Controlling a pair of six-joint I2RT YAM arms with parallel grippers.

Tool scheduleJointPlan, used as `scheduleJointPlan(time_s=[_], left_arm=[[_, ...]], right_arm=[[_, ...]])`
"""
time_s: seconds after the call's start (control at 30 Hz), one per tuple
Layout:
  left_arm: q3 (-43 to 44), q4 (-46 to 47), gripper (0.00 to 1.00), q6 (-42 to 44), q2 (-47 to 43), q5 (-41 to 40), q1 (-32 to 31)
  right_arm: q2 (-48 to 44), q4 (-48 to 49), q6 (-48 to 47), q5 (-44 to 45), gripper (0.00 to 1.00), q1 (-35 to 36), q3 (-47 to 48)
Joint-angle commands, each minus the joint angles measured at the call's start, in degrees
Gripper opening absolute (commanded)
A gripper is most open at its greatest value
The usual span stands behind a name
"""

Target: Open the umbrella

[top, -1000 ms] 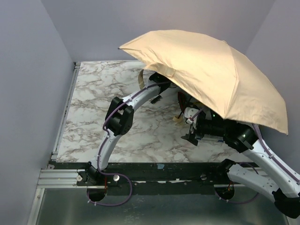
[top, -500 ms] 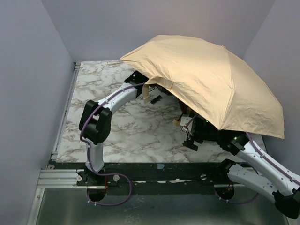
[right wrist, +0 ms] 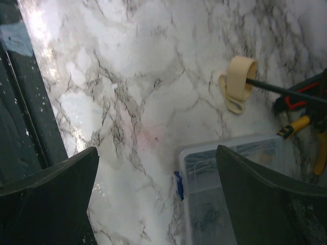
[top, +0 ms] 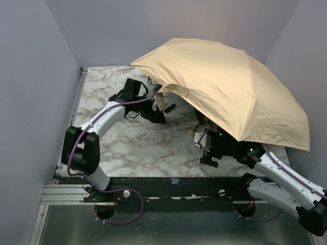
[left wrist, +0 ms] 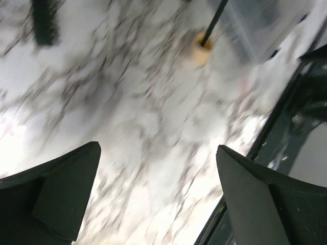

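left gripper [left wrist: 158,153] first: its fingers [left wrist: 56,194] are spread wide, dark pads at either edge of the wrist view, and nothing sits between them, just blurred marble table [left wrist: 127,107]. past the fingertips, ahead and a touch toward the right finger, i can see the beige knob handle [left wrist: 202,51] of the umbrella [top: 230,87], with the thin black shaft [left wrist: 217,20] running up out of it. the handle is well clear of the pads, no contact. there's a dark blurred shape beyond the left finger, and i can't tell what it is.

over to the right gripper [right wrist: 157,153]: fingers [right wrist: 255,204] wide apart here too, nothing gripped, bare marble in the gap. right by the right finger, partly tucked behind it, is a clear plastic box [right wrist: 230,178]. further out past that fingertip the knob handle lies on the marble with a pale loop hanging off it, the shaft leaving toward the right edge. just beyond that, a red-handled tool [right wrist: 294,99] next to something yellow, only partly in frame.

pulling back to the overhead: the tan canopy [top: 245,102] is fully spread, tilted, covering the far right part of the table. the left gripper sits low by the canopy's left edge, near a dangling tan strap [top: 162,102]. the right gripper is tucked under the canopy's near edge, apart from the fabric as far as i can tell.
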Motion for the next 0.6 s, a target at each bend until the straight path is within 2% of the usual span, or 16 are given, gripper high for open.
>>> scheduleJointPlan(time_s=[0.0, 0.17, 0.37, 0.57], left_arm=[[-1.66, -18.63, 0.99, 18.52, -6.09, -12.91, 3.97], [-4.09, -20.76, 0.99, 23.70, -13.68, -22.35, 11.55], [-10.31, -12.08, 0.99, 24.73, -24.38, -33.18, 19.70], [-15.84, -5.34, 0.99, 24.23, -30.69, -45.24, 22.28]], right_arm=[[-0.07, -1.48, 0.50, 5.78, 0.99, -0.09, -2.49], [-0.17, 1.45, 4.69, 15.50, 0.99, -0.19, -5.41], [-2.97, 7.87, 7.12, 28.01, 1.00, -0.77, -9.14], [-5.13, 13.93, 12.15, 33.95, 1.00, -3.36, -10.19]])
